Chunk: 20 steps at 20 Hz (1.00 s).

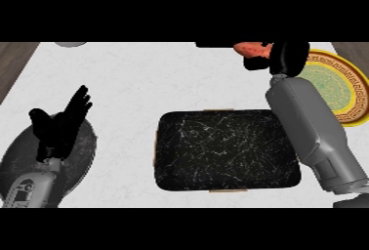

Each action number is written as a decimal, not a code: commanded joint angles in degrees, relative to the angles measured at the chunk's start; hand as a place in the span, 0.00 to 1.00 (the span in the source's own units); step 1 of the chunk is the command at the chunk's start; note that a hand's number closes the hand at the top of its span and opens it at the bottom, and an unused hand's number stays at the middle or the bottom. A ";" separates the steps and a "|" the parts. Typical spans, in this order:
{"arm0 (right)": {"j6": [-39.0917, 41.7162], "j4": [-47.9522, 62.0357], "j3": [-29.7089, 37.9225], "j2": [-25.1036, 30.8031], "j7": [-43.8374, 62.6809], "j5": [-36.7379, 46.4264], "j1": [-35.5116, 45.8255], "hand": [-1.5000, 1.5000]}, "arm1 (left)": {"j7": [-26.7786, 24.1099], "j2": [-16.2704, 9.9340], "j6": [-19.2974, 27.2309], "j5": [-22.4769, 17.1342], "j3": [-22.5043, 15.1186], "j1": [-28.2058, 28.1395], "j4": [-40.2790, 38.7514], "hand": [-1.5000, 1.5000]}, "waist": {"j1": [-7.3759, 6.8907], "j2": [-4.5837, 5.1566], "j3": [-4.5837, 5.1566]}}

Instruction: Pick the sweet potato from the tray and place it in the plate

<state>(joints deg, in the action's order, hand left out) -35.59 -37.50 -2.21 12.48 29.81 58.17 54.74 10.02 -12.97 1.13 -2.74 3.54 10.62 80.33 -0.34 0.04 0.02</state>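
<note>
White counter (144, 78) with black tray (227, 151), yellow plate (346, 88), dark round dish (83, 146).

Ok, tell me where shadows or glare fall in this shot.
Head view: soft, even light on the white counter; no glare on the black tray, only pale flecks; a round dark patch under the left hand, shadow or object unclear.

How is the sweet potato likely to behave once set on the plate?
The sweet potato, held in the right hand, looks rounded and tapered, so it may roll a little. The plate looks shallow, so its rim might barely stop it.
</note>
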 commanded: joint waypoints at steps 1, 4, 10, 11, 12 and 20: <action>-2.85 -2.10 3.62 3.18 -0.22 -2.19 -3.59 1.00 | 3.63 1.42 1.94 1.13 -1.29 0.69 2.90 0.50 | 0.32 -0.10 -0.06; -4.37 0.18 6.81 4.23 -1.04 -4.30 -2.25 1.00 | 1.11 -0.21 -0.72 -0.28 0.57 -1.16 1.62 0.50 | -0.13 0.09 -0.03; -4.12 4.87 11.75 11.12 -10.55 -9.33 -6.29 1.00 | -0.82 1.18 0.23 1.53 0.08 0.64 -1.48 0.50 | -0.07 0.19 -0.04; -6.37 7.54 14.14 12.10 -15.45 -12.01 -7.34 1.00 | 1.44 1.69 0.47 1.33 -0.85 0.64 1.50 0.50 | -0.54 0.36 -0.10; -5.75 8.53 14.60 11.75 -17.27 -13.01 -6.50 1.00 | -0.97 0.41 -0.90 1.23 0.51 0.65 -1.63 0.50 | -0.48 0.34 -0.07; 7.27 19.74 17.72 19.26 -25.34 -16.14 -6.94 1.00 | 0.65 1.09 -0.74 1.53 -0.42 0.25 0.64 0.50 | -1.29 0.62 -0.15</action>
<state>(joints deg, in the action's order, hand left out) -33.32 -21.76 13.91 30.21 8.67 44.27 48.45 10.77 -12.07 0.16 -1.91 3.49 11.48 80.67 -1.42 0.65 -0.10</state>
